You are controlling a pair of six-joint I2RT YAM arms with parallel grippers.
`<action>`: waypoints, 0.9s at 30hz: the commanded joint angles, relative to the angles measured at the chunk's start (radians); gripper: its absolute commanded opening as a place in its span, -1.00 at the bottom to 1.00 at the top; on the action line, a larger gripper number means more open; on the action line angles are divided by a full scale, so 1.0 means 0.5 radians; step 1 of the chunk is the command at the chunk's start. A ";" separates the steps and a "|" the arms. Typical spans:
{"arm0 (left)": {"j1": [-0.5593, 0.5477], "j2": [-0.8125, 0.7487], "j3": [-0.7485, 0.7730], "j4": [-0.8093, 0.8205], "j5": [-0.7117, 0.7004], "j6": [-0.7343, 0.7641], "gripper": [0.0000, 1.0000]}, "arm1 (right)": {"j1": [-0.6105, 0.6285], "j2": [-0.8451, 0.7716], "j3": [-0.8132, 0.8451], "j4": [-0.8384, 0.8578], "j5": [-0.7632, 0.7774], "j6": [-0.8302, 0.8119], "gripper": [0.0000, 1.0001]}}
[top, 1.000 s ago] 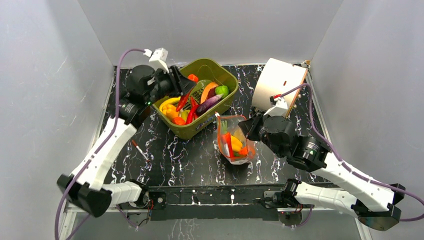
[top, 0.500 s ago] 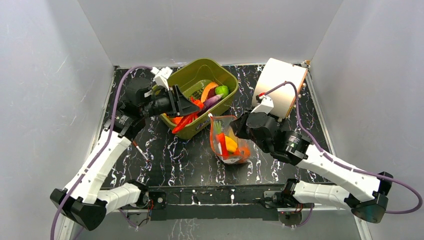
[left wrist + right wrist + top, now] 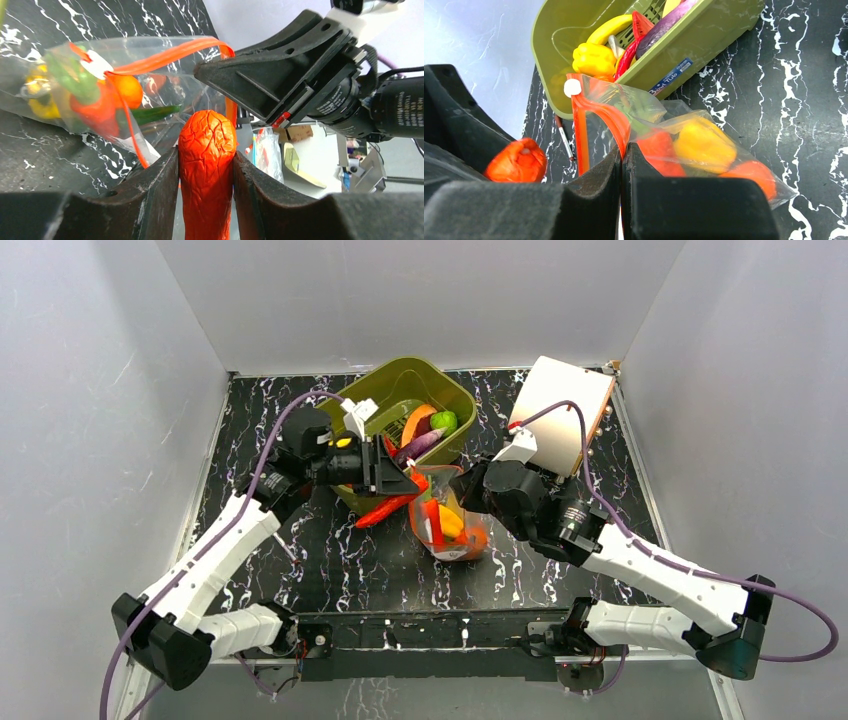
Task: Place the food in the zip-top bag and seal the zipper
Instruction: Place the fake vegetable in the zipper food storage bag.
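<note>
Left claw (image 3: 206,150), at the centre of the top view, is clamped narrow on a red chilli (image 3: 207,170) whose tip points at the bag mouth. Right claw (image 3: 622,155), just right of centre, is pinched fully together on the bag's rim, holding it up and open.

Black marbled counter (image 3: 330,550) fills the middle of the frame. At upper centre on it sits the olive-green tub (image 3: 395,385), with more food (image 3: 443,421) inside. Below and right of the tub stands the zip-top bag (image 3: 452,535), already carrying a yellow pepper, a red piece and an orange one. Its zipper (image 3: 165,54) bows open in a loop just beyond the chilli.

As I judge it, the chilli is long and the mouth is held on one side only. The tip may catch the zipper or the film and push the bag over, or pull it out of the right claw's pinch. Letting go early would drop the chilli on the counter beside the bag. Both claws are close at the mouth and could knock together.
</note>
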 commanded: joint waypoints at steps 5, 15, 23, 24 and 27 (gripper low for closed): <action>-0.147 0.077 0.059 -0.135 -0.184 0.003 -0.53 | 0.006 -0.001 0.072 0.291 -0.067 0.019 -1.00; -0.201 0.231 0.094 -0.207 -0.257 0.008 -0.43 | 0.006 0.019 -0.035 0.441 -0.155 -0.026 -1.00; -0.272 0.368 0.215 -0.294 -0.378 0.063 -0.42 | 0.006 0.064 -0.059 0.485 -0.208 -0.028 -1.00; -0.283 0.384 0.220 -0.303 -0.378 0.068 -0.42 | 0.006 0.062 -0.063 0.492 -0.211 -0.026 -1.00; -0.314 0.383 0.180 -0.286 -0.426 0.059 -0.39 | 0.006 0.058 -0.079 0.504 -0.215 -0.026 -1.00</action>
